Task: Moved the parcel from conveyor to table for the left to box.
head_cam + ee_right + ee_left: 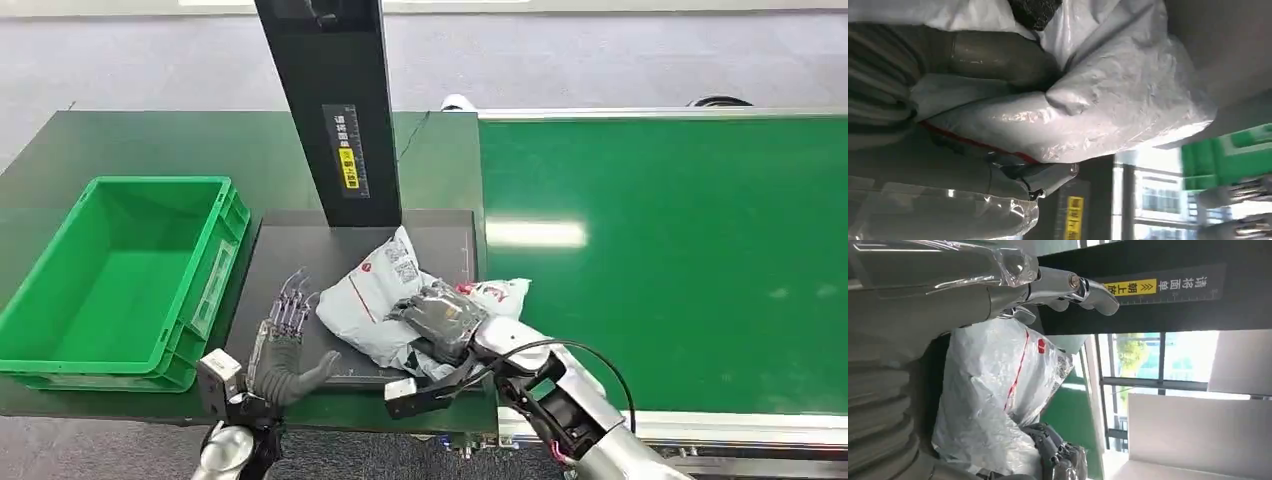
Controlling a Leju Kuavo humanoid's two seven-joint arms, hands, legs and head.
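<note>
Holding: my right hand (447, 318) grips the parcel (385, 295), fingers wrapped over its crinkly top.
Where the parcel is: it lies on the dark pad (300, 250) on the table (150, 140), just past the edge of the green conveyor (660, 260).
Why here: I think this spot is close enough for my other hand to reach it.
Left hand: my left hand (285, 340) is spread flat with nothing in it, just beside the parcel, ready to take it.
Box: the green box (110, 280) waits on the left side, open on top.
Next, I guess: let go, so the left hand can grab.
</note>
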